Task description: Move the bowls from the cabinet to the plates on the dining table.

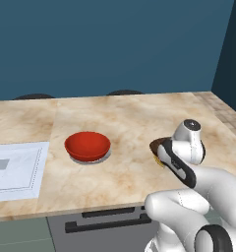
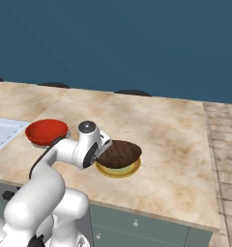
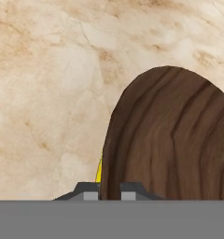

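The dark brown wood-grain bowl (image 2: 120, 153) hangs slightly tilted just over the yellowish plate (image 2: 119, 171) on the dining table (image 2: 176, 140); I cannot tell whether they touch. My gripper (image 3: 109, 192) is shut on the left rim of this bowl (image 3: 170, 140), one finger on each side of it. A sliver of the yellow plate (image 3: 99, 172) peeks out beside the rim. To the left, the red bowl (image 1: 87, 145) rests on the greyish plate (image 1: 90, 161). In the left base view my hand covers most of the brown bowl (image 1: 157, 145). The cabinet is out of view.
A pale rectangular mat (image 1: 14, 170) lies on the table's left part. Dark chair tops (image 1: 125, 92) show beyond the far edge. Drawer fronts (image 1: 105, 221) sit below the near edge. Tiled floor (image 2: 226, 144) runs along the table's right side.
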Motion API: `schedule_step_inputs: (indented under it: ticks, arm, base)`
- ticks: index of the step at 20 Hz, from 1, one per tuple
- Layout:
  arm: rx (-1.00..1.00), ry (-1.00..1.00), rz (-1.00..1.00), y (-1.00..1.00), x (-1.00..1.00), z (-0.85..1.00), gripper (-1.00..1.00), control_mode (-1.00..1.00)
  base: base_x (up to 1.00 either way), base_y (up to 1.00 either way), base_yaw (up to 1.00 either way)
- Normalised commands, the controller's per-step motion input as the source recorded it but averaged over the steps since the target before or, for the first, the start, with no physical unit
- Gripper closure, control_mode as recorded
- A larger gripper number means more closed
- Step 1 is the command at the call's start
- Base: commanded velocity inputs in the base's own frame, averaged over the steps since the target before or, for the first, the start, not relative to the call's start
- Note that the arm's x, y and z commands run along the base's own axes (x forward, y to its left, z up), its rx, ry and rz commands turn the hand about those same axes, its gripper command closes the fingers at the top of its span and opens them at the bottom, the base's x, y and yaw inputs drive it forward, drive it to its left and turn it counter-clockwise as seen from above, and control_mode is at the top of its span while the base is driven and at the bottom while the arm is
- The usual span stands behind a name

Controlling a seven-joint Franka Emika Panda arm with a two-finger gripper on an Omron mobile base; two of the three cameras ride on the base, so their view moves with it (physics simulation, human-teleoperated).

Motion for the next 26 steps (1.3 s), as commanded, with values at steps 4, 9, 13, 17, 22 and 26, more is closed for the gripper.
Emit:
schedule_step_inputs:
  ticks: [4, 9, 13, 17, 22, 26]
  arm:
    - [0.0, 0.0, 0.0, 0.0, 0.0, 0.0, 1.0, -1.0]
    - [0.0, 0.0, 0.0, 0.0, -0.01, 0.0, -1.0, -1.0]
    - [0.0, 0.0, 0.0, -0.01, -0.16, 0.01, -1.0, -1.0]
    - [0.0, 0.0, 0.0, -0.01, -0.24, 0.28, -1.0, -1.0]
    - [0.0, 0.0, 0.0, 0.0, -0.25, 0.61, -1.0, -1.0]
    - [0.0, 0.0, -0.08, 0.0, -0.34, 0.46, -1.0, -1.0]
  base:
    - [0.0, 0.0, 0.0]
    - [0.0, 0.0, 0.0]
    - [0.0, 0.0, 0.0]
    - [0.0, 0.0, 0.0]
    - [0.0, 0.0, 0.0]
    - [0.0, 0.0, 0.0]
